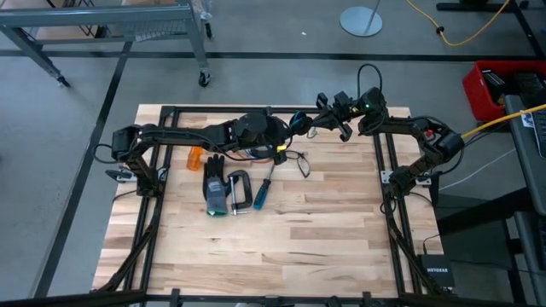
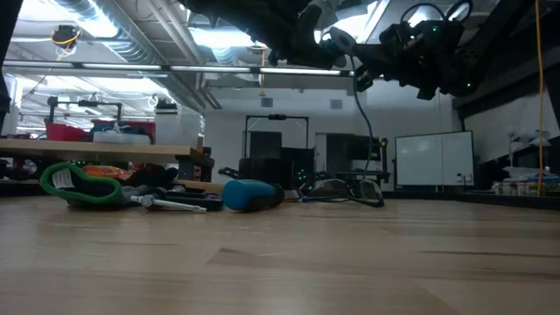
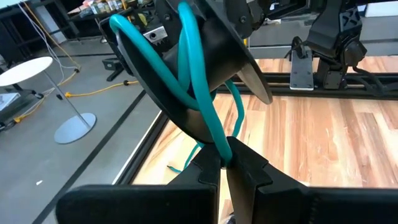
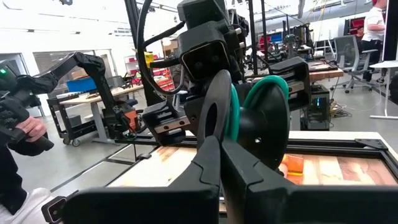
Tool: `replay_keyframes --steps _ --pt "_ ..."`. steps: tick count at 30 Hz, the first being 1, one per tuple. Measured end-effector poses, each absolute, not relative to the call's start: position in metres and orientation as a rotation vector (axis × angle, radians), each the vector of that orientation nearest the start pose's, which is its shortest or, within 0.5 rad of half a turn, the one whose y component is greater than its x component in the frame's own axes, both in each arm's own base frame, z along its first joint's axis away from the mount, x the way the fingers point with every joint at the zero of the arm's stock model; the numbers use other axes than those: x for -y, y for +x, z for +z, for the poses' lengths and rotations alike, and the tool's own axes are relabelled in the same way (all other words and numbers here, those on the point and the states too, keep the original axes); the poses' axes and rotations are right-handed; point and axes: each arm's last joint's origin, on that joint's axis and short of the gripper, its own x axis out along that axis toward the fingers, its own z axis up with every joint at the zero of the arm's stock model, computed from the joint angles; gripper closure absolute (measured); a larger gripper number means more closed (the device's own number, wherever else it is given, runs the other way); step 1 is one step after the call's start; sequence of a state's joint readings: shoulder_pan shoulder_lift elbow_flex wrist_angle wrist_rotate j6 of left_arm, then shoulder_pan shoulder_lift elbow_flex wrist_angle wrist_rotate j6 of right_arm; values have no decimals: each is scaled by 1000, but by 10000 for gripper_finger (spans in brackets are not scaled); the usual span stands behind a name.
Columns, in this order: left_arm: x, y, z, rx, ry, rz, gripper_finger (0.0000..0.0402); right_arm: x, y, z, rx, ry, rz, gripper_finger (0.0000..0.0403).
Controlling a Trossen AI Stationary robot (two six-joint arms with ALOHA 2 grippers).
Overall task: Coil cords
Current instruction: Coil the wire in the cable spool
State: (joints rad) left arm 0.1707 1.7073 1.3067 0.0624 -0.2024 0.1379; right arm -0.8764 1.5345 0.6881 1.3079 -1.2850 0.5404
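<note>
Wooden planks of the table [image 1: 324, 213] run under both arms, and up above its far edge the teal cord [image 3: 198, 81] is held in the air, wound in loops around a dark spool-like disc [image 3: 205, 74] between the two grippers. In the left wrist view the left gripper [image 3: 227, 163] has its fingers pressed together on the cord's lower run, a loose tail dangling toward the table's edge. The right gripper [image 4: 221, 146] meets it from the other side, fingers closed against the disc's rim — the green turns sit just behind them. A pair of black-framed eyeglasses [image 1: 300, 162] lies on the planks beside the blue-handled screwdriver [image 1: 261, 191]. By my reading, the winding is midway: next comes another turn — keeping tension so no loop slips off.
</note>
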Motion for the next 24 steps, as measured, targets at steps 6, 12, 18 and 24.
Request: replay_keyframes --steps 6,12,18,24 --pt "-73 389 293 -365 140 345 396 202 204 257 103 121 443 402" --pt "-73 389 293 -363 107 350 396 202 204 257 102 121 444 402" --pt "-72 388 290 -380 39 357 396 202 204 257 104 121 440 402" --pt "-72 388 289 -379 20 340 396 202 204 258 113 116 426 402"
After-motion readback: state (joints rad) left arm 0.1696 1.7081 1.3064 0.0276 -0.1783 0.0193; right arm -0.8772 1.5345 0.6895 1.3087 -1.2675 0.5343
